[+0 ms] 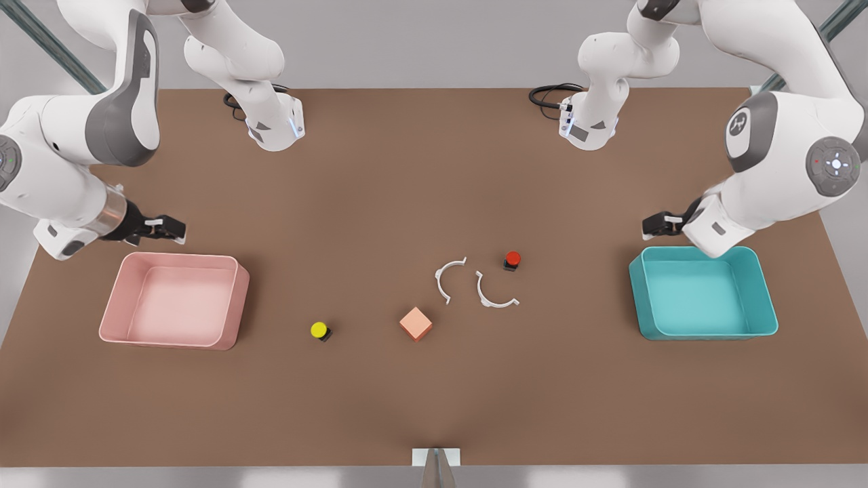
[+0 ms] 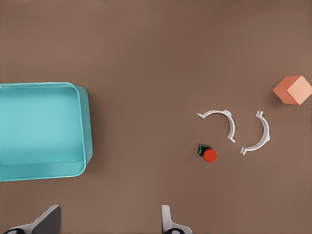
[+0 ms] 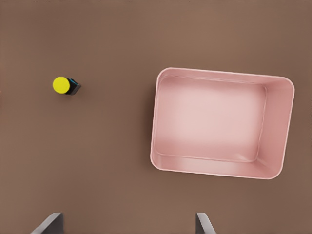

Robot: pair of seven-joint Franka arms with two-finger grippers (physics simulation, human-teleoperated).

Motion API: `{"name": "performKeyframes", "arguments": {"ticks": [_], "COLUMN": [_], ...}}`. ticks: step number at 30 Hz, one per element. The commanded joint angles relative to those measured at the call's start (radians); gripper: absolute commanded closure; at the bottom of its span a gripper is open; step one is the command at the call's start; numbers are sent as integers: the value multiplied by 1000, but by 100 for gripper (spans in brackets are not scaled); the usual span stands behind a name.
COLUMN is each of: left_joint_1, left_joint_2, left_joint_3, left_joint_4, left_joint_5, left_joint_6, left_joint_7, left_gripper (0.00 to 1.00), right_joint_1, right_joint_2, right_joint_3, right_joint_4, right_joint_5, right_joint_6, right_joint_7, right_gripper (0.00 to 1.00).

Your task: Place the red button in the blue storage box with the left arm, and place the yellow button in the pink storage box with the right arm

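L gripper (fingers apart) by blue storage box

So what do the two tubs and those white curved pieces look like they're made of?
The pink storage box and the blue storage box look like moulded plastic: smooth thin walls, rounded corners, a soft matte sheen. The two white arcs look like thin rigid plastic clips, though a render leaves that open.

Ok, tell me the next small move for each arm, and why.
Probably travel toward the buttons. The left gripper sits open by the blue storage box, well away from the red button near the table's middle. The right gripper, open beside the pink storage box, is apart from the yellow button. Both boxes are empty.
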Motion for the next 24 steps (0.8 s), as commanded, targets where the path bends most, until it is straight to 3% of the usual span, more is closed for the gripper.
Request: {"name": "performKeyframes", "arguments": {"ticks": [1, 4, 6, 7, 11, 16, 19, 24], "left_joint_1": [-5, -237, -324, -337, -380, -440, -468, -468], "left_joint_2": [1, 79, 117, 117, 41, 85, 156, 237], "left_joint_3": [-3, -8, -8, -6, -6, -5, -5, -1], "left_joint_4": [0, -24, -138, -199, -521, -762, -764, -764], "left_joint_5": [3, 2, 46, 46, 68, 68, 68, 68], "left_joint_6": [134, 136, 326, 403, 740, 1118, 1150, 1196], "left_joint_7": [8, 36, 113, 119, 99, -16, -55, -59], "left_gripper": [0, 0, 0, 0, 0, 0, 0, 0], "right_joint_1": [0, 2, 6, 32, 206, 253, 270, 269], "right_joint_2": [-1, 7, 66, 151, 405, 531, 576, 576], "right_joint_3": [0, 2, 12, 17, 34, 77, 86, 103], "right_joint_4": [0, 3, 39, 114, 143, 146, 85, -7], "right_joint_5": [0, 0, -7, -7, -46, -56, -53, -52], "right_joint_6": [111, 117, 171, 174, 384, 592, 741, 747], "right_joint_7": [-31, -25, -30, -27, 73, 119, 121, 128], "right_gripper": [0, 0, 0, 0, 0, 0, 0, 0]}}
